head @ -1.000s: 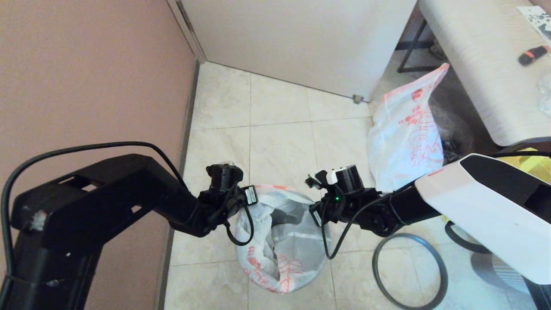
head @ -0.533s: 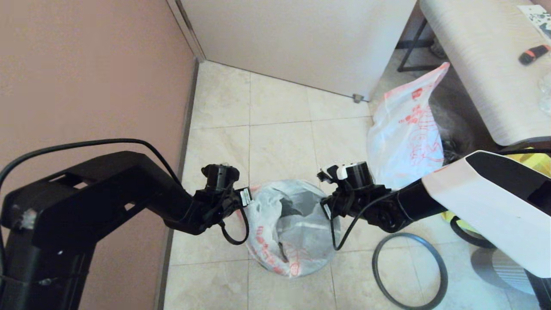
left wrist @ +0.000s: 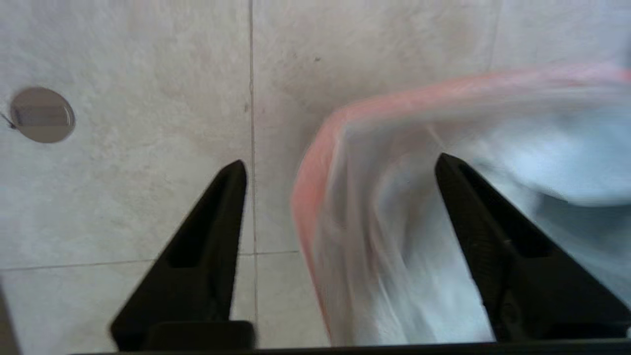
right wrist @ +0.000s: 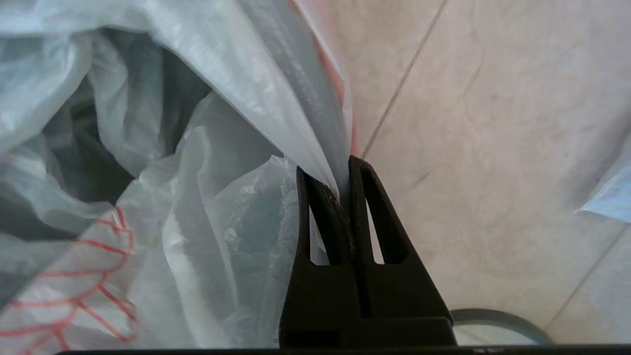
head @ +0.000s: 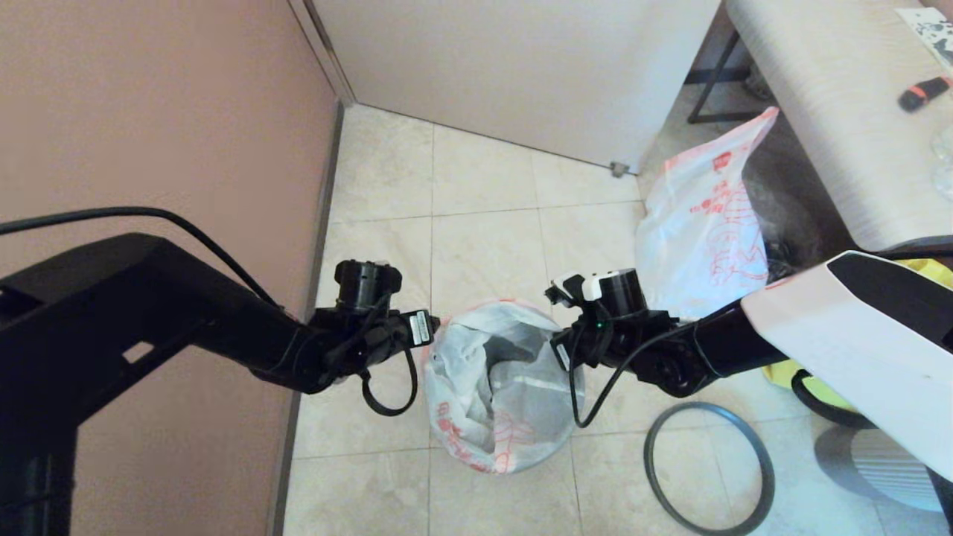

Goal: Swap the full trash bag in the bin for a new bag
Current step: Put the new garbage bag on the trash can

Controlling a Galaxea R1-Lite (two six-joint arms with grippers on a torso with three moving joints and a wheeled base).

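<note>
Over bin [head: 506, 461]: right gripper [right wrist: 345, 180] pinching new bag [head: 495, 387]; left gripper [left wrist: 340, 170] spread.

Thin crinkly translucent plastic new bag [head: 500, 387], glossy smooth beige floor tiles [head: 484, 253], matt grey hoop [head: 709, 467]

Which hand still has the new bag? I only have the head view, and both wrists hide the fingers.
Observer: The right hand is shut on the new bag, pinching its rim.
Operator: And the left?
Observer: The left hand is open; the pink rim runs between its fingers, ungripped.
Operator: Anything else by the left hand?
Observer: A round metal disc set in the floor tiles.
</note>
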